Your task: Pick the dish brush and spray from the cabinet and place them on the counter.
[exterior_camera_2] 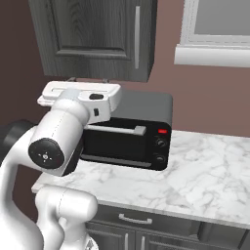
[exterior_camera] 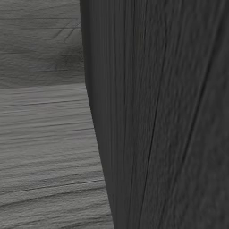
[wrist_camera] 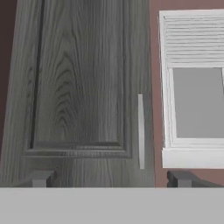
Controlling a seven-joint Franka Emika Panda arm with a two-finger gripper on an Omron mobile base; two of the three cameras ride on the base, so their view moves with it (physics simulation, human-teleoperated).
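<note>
Straight ahead of my hand stands the closed cabinet door (wrist_camera: 83, 87), its slim vertical handle (wrist_camera: 141, 131) on the edge nearest the white window (wrist_camera: 192, 100). My fingers (wrist_camera: 111, 178) are spread wide and hold nothing; 2 dark tips frame the door's lower edge, apart from it. I judge I am squared to the door because the handle must be pulled first. The dish brush and spray are presumably behind that door; I cannot see them. From the right base camera I see what my hand camera misses: my arm (exterior_camera_2: 58, 136) raised before a black toaster oven (exterior_camera_2: 129, 134) on the marble surface (exterior_camera_2: 195, 180), where both items should land. From the left base camera, dark wood grain crowds close.
</note>
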